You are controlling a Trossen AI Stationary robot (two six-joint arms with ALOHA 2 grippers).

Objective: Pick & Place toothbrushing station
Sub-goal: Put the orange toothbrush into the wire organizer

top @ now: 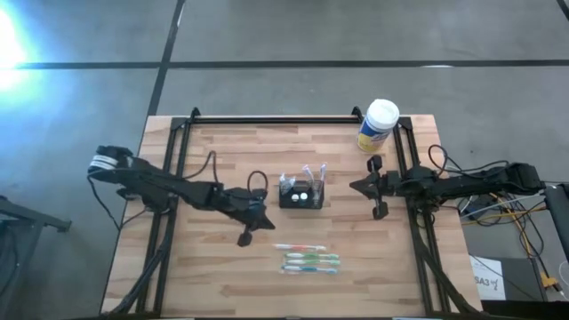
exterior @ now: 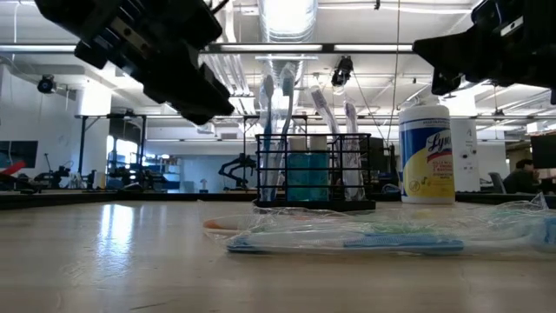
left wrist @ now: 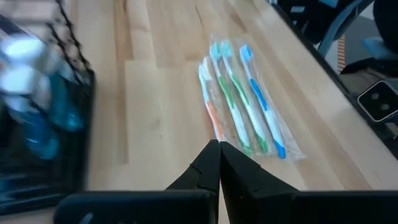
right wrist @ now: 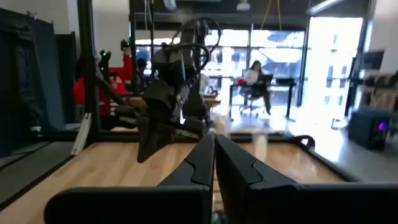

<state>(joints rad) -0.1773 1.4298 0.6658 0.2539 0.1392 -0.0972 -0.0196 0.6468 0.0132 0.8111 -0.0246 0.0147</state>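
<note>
Mid-table, the caddy (top: 300,194) sits between left tool (top: 253,224) and right tool (top: 374,186), both pressed together.

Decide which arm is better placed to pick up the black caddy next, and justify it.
Probably left: the left claw hangs closer beside the black caddy; the right claw waits farther off, near the yellow canister.

Bare wood lies open between my left gripper (top: 246,238) and the caddy (top: 300,193), and again between the caddy and my right gripper (top: 380,212). Near the front edge, wrapped toothbrushes (top: 308,259) take up the strip just in front of the caddy. The yellow canister (top: 378,125) blocks the back right corner. Brushes rise above the caddy's rim.
</note>
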